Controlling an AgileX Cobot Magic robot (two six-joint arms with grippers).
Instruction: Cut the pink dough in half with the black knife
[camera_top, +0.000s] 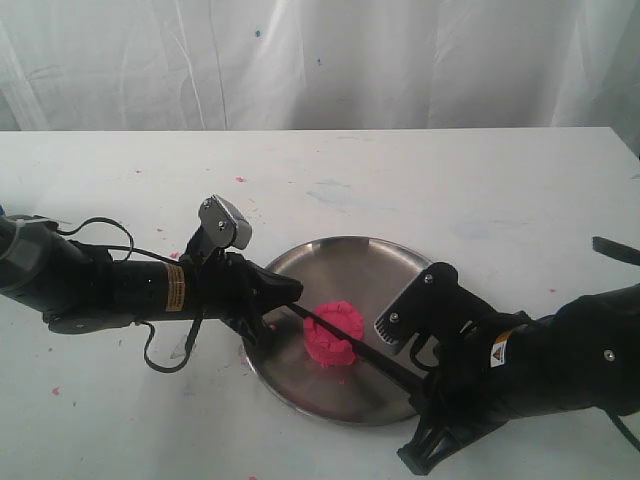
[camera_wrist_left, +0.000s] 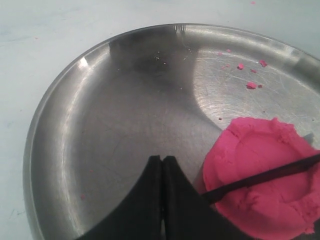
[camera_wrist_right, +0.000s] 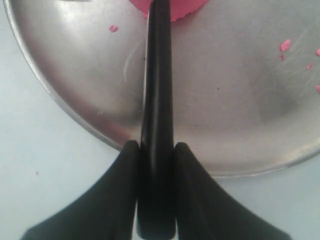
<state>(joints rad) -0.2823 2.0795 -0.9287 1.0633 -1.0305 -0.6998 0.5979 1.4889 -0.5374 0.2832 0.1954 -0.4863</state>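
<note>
The pink dough (camera_top: 332, 350) lies as one lump near the middle of the round steel plate (camera_top: 330, 260). The black knife (camera_top: 375, 358) slants across the top of the dough, and my right gripper (camera_top: 422, 388) is shut on its handle by the plate's near right rim. In the right wrist view the knife (camera_wrist_right: 157, 75) runs from the right gripper (camera_wrist_right: 156, 145) to the dough (camera_wrist_right: 185, 7). My left gripper (camera_top: 298, 291) is shut and holds nothing, just left of the dough over the plate. In the left wrist view the left gripper (camera_wrist_left: 162, 159) sits beside the dough (camera_wrist_left: 255, 150). The blade (camera_wrist_left: 270, 175) presses into the dough, its tip hidden behind a finger.
Tiny pink crumbs (camera_wrist_left: 251, 85) dot the plate (camera_wrist_left: 125, 100) and the white table (camera_top: 450, 180). A black part of my right arm shows at the table's right edge. A white curtain (camera_top: 320, 60) hangs behind the table.
</note>
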